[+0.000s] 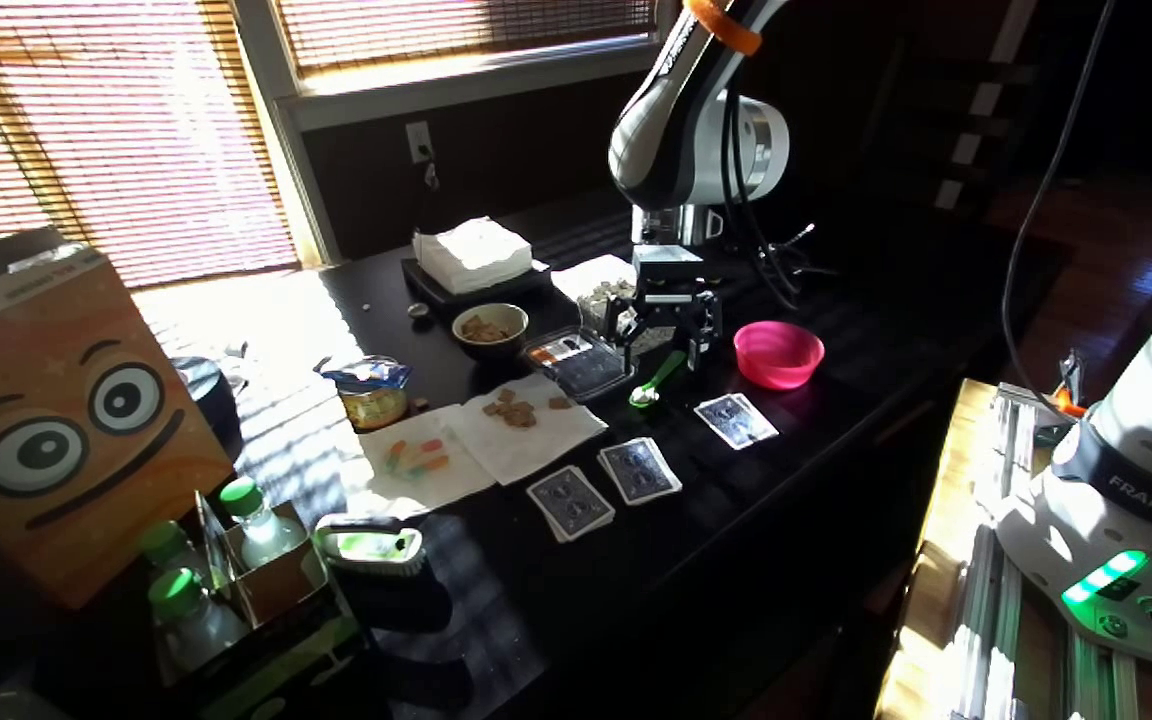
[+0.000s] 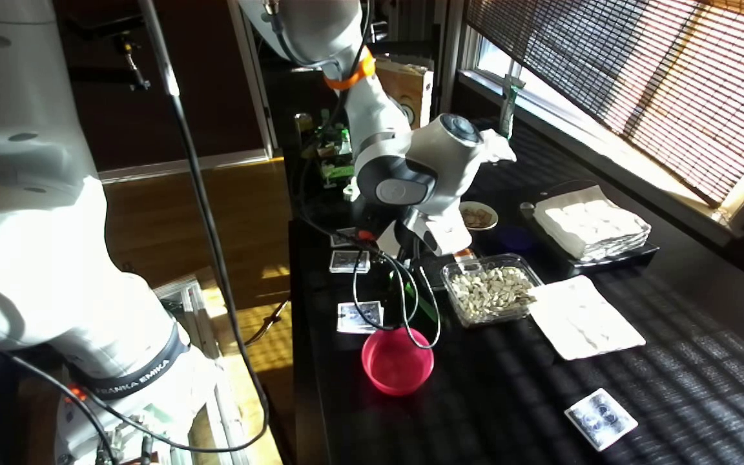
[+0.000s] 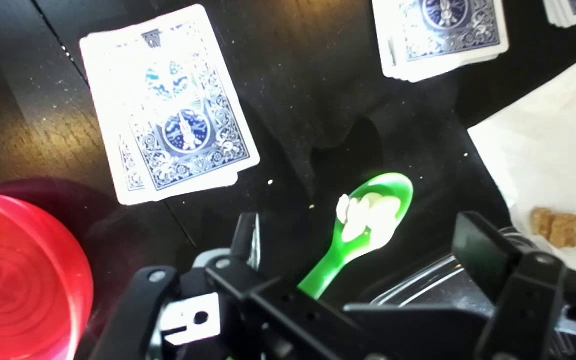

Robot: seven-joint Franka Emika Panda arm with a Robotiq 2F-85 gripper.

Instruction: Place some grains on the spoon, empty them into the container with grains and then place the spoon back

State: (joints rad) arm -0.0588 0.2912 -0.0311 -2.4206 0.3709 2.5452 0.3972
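Note:
The small green spoon (image 1: 672, 368) lies on the dark table, with several pale grains (image 3: 368, 215) in its bowl. In the wrist view the spoon (image 3: 333, 262) shows between my fingertips, and its handle runs under the gripper and is hidden. Its handle also shows in an exterior view (image 2: 422, 302). My gripper (image 1: 663, 352) is open above the spoon; in the wrist view its fingertips (image 3: 361, 237) are wide apart with nothing held. The container with grains (image 2: 515, 261) is a clear square tray just beside the gripper, partly hidden behind it in an exterior view (image 1: 596, 300).
A pink bowl (image 1: 779, 358) stands beside the gripper. A black tray with a clear rim (image 1: 586, 368) lies close to the spoon. Playing cards (image 1: 736, 420) lie towards the table's edge. A bowl with brown pieces (image 1: 491, 340), napkins (image 1: 476, 255) and bottles (image 1: 261, 525) stand around.

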